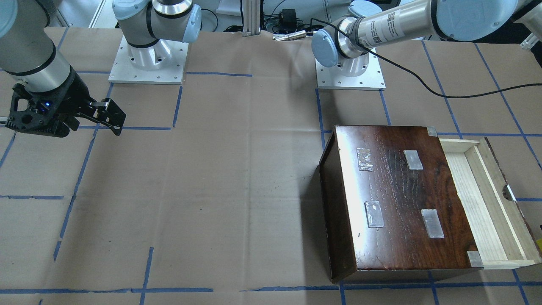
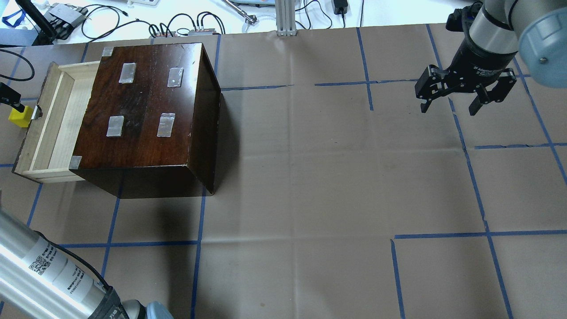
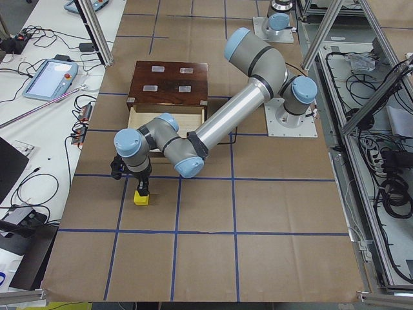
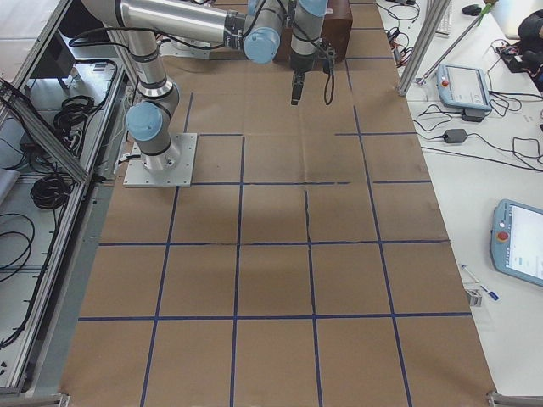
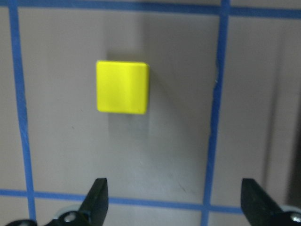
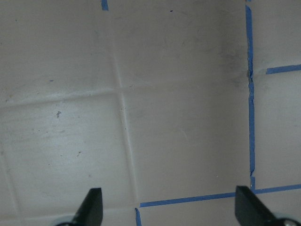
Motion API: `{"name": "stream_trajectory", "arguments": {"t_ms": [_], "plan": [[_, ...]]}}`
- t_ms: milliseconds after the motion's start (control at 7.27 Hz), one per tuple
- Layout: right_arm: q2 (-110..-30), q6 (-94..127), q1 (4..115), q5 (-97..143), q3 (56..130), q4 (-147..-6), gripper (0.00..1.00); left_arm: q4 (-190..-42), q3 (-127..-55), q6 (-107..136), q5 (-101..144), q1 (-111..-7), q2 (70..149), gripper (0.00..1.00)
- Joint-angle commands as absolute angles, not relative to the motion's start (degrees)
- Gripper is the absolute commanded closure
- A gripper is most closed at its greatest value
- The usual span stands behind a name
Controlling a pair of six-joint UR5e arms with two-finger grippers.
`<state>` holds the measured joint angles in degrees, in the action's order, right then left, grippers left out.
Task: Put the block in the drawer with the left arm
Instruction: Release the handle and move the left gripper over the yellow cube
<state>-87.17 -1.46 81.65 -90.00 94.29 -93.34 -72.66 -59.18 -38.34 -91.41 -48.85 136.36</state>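
The yellow block lies on the paper-covered table just outside the drawer's front, also in the side view and the left wrist view. The pale wood drawer stands pulled out of the dark-brown box and looks empty. My left gripper is open and hovers right over the block, which sits ahead of the fingertips, not between them. My right gripper is open and empty, far from the box, over bare paper.
Blue tape lines grid the brown paper. Both arm bases sit at the robot side. Cables and small devices and an aluminium post line the far edge. A teach pendant lies on the side bench.
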Motion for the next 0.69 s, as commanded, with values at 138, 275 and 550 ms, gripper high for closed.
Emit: {"name": "stream_trajectory", "arguments": {"t_ms": [138, 275, 550], "plan": [[-87.19, -1.41, 81.65, -90.0, 94.31, -93.34, 0.0, -71.54, -57.14, -38.41, -91.49, -48.87, 139.57, 0.01], [-87.19, -1.49, 81.65, -90.0, 94.31, -93.34, 0.0, -71.54, -55.82, -38.41, -91.49, -48.78, 140.88, 0.01], [-87.19, -1.49, 81.65, -90.0, 94.31, -93.34, 0.0, -71.46, -52.66, -38.32, -91.14, -48.87, 143.51, 0.01]]}}
